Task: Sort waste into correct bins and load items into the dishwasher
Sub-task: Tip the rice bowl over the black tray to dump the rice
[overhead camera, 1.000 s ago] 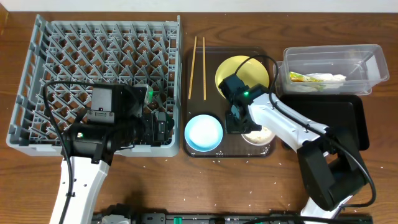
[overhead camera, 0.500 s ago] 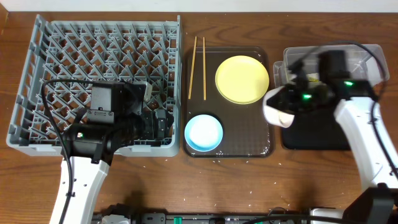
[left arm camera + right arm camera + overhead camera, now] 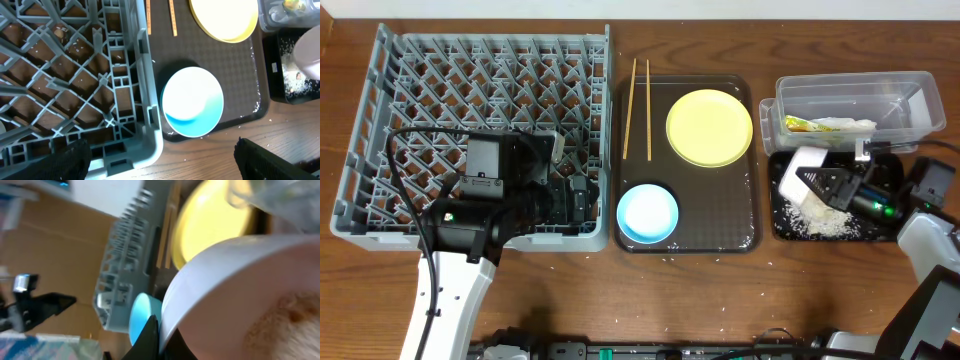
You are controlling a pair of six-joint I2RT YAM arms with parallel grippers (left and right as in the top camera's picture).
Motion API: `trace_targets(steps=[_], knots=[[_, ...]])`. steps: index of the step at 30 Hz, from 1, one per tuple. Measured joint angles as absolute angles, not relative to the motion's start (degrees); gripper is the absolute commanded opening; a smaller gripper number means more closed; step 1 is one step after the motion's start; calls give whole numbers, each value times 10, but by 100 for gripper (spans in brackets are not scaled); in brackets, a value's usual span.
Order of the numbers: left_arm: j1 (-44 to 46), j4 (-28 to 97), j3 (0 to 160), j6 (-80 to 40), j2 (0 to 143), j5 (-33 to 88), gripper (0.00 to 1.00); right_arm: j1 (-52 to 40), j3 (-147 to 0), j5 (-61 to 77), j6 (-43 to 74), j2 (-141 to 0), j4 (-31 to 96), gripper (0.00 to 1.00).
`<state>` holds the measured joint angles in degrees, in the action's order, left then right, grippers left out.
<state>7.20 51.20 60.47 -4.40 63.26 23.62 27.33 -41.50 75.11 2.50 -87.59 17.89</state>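
My right gripper (image 3: 825,187) is shut on the rim of the white bowl (image 3: 802,176) and holds it tipped on its side over the shallow black tray (image 3: 890,170). Whitish rice scraps (image 3: 817,222) lie spilled in that tray. In the right wrist view the bowl (image 3: 250,285) fills the lower right of the frame, with scraps still inside. The clear tub (image 3: 855,105) holds the napkin and the green-orange-yellow wrapper (image 3: 800,125). The yellow plate (image 3: 709,127), light blue bowl (image 3: 647,213) and chopsticks (image 3: 638,95) lie on the brown serving tray (image 3: 720,225). My left gripper (image 3: 162,165) is open over the grey rack's (image 3: 380,120) front right corner.
Small rice bits are scattered on the brown tray and on the wooden table in front of it. The left arm's cables run over the rack. The small white cup is not in view.
My right arm lifted the white bowl off the brown tray, carried it right, and tipped it over the black tray, where rice scraps now lie. The left arm has not moved.
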Motion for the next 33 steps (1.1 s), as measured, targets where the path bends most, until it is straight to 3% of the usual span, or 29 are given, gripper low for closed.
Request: trace_targets(steps=[5,33], knots=[[72,517,605,-44,633,236,93,279,-414,815,23,-876,160,1],[72,495,605,-44,633,236,93,317,-413,810,10,-874,188,1]])
